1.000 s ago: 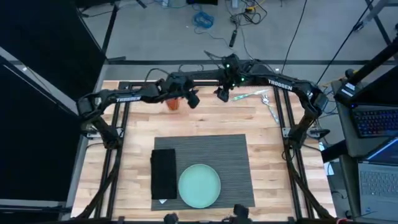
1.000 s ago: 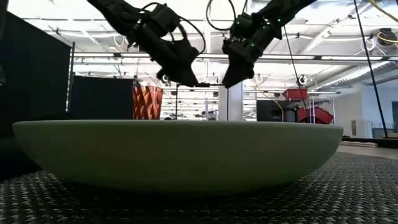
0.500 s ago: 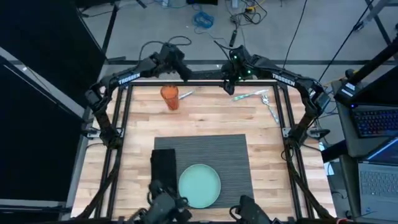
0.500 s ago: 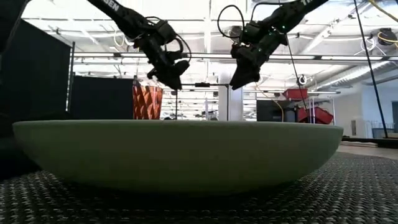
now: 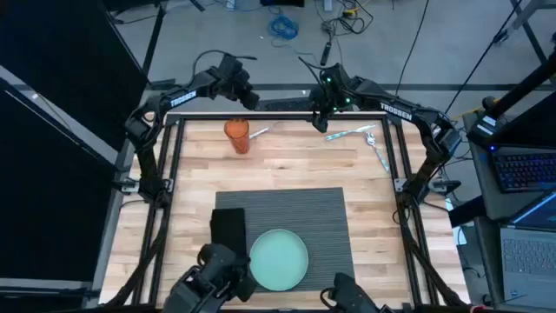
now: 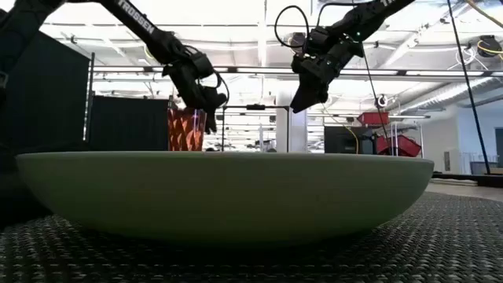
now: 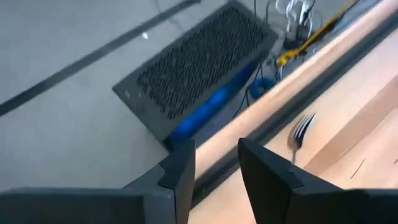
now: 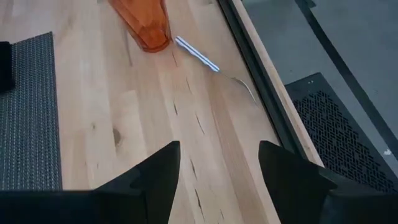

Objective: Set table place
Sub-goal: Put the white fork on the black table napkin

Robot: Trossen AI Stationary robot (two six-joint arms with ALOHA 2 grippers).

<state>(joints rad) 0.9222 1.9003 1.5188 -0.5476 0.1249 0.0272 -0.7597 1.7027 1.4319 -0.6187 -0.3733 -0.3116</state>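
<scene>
The dark grey ribbed placemat lies on the wooden table toward its near edge. On it sit the pale teal plate and a black folded napkin. An orange cup stands near the far edge, and a fork lies beside it. My left gripper hangs open in the air over the table's far rim, with the fork below it. My right gripper hangs open above the far middle of the table, right of the cup and fork.
Two more pieces of cutlery lie at the far right of the table. Bare wood lies between the cup and the placemat. A black perforated box sits on the floor beyond the far edge. Dark equipment stands at the near edge.
My left gripper has drawn back from beside the cup, toward the table's far edge and a little left, and now hangs over the far rim. My right gripper went a short way toward the far edge, then kept still. Nothing on the table has moved.
</scene>
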